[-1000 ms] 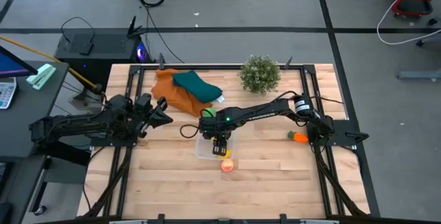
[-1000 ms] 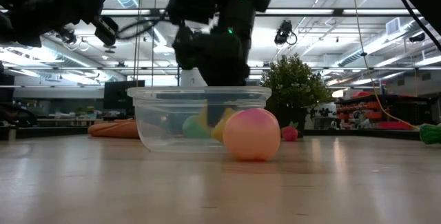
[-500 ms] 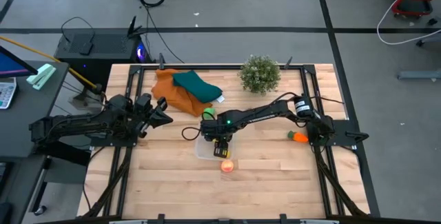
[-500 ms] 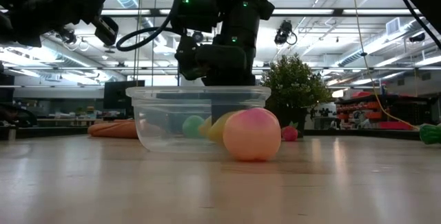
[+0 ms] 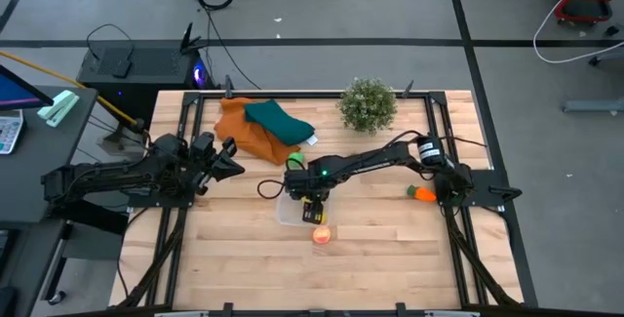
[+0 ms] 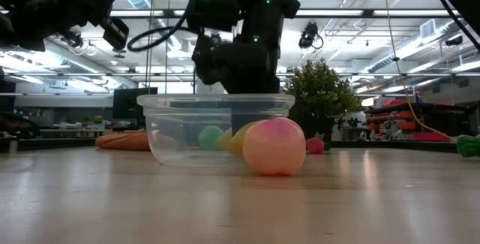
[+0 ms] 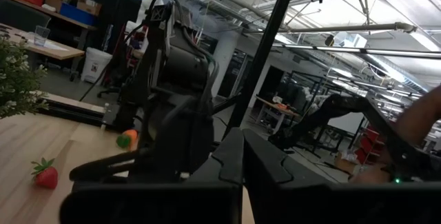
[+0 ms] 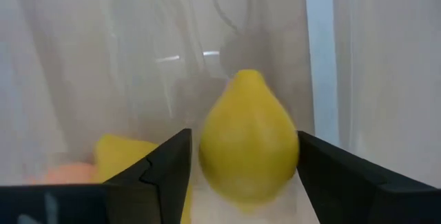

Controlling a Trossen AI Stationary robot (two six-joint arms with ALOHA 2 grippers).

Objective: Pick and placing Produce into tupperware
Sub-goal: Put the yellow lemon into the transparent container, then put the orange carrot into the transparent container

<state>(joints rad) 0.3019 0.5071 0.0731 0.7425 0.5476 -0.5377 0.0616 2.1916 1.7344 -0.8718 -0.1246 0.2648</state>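
Note:
The clear tupperware sits at the table's middle, its rim showing in the low view. My right gripper reaches down into it, open, one finger on each side of a yellow lemon that lies on the tub's floor. Another yellow piece also lies inside. A peach rests on the table against the tub's near wall. A carrot, a strawberry and a green piece lie on the table. My left gripper waits shut over the left side.
A potted plant stands at the far edge. Orange and teal cloths lie far-left of the tub. The peach stands right in front of the tub in the low view. Bare wood lies along the near edge.
The lemon is still between my right gripper's fingers inside the tub. My right gripper has stayed over the tub and sunk slightly in the last half second.

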